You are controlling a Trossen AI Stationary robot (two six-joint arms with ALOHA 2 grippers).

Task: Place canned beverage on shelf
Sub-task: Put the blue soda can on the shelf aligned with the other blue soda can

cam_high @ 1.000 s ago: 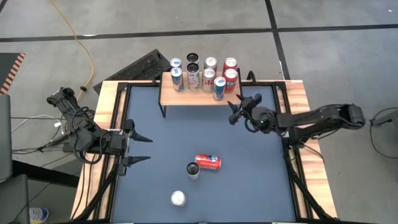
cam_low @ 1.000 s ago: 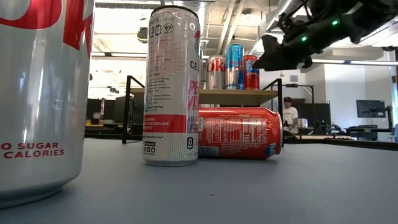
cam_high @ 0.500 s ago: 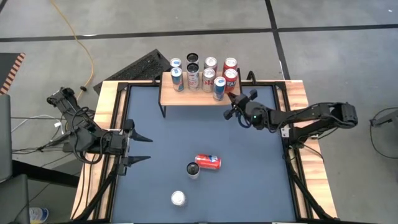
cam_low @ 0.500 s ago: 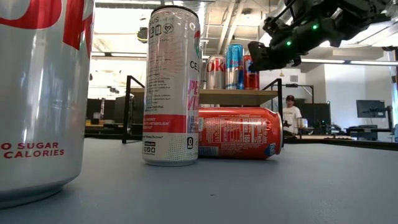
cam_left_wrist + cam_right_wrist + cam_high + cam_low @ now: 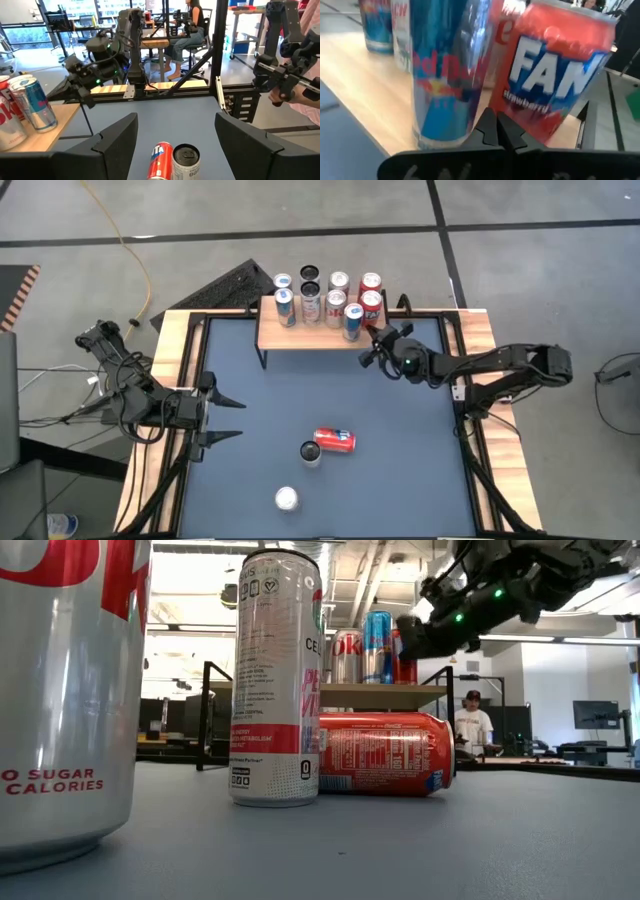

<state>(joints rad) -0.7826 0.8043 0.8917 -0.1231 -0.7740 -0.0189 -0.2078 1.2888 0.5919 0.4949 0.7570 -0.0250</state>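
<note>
Nine cans now stand on the shelf point(image 5: 310, 330), the low wooden rack at the far edge of the dark surface point(image 5: 400, 460), set in two rows across its top. The right claw point(image 5: 372, 348), its fingers pinched fully together on nothing, sits at the shelf's right front corner, just beside the blue-and-silver can point(image 5: 353, 320) and the red strawberry Fanta can point(image 5: 371, 304). From the right wrist view the shut fingertips point(image 5: 496, 131) point at the gap between those two cans, with the wooden top right under them.

Much of the job looks done, but three cans are left out on the surface, well apart from the shelf: a red can lying on its side point(image 5: 334, 440), a tall white can point(image 5: 311, 453) standing upright and touching it, and a silver-topped can point(image 5: 287, 499) nearer the front edge. The tipped can will likely need righting or a sideways grip before it can go up. The shelf top shows bare wood mainly along its front edge, so room for more looks tight.

The left claw point(image 5: 226, 420) waits at the left edge of the surface, jaws spread wide and holding nothing, facing the red and white pair.

The cans themselves all appear sealed or are seen only from above; what they hold cannot be told. A person stands in the room beyond the surface.
</note>
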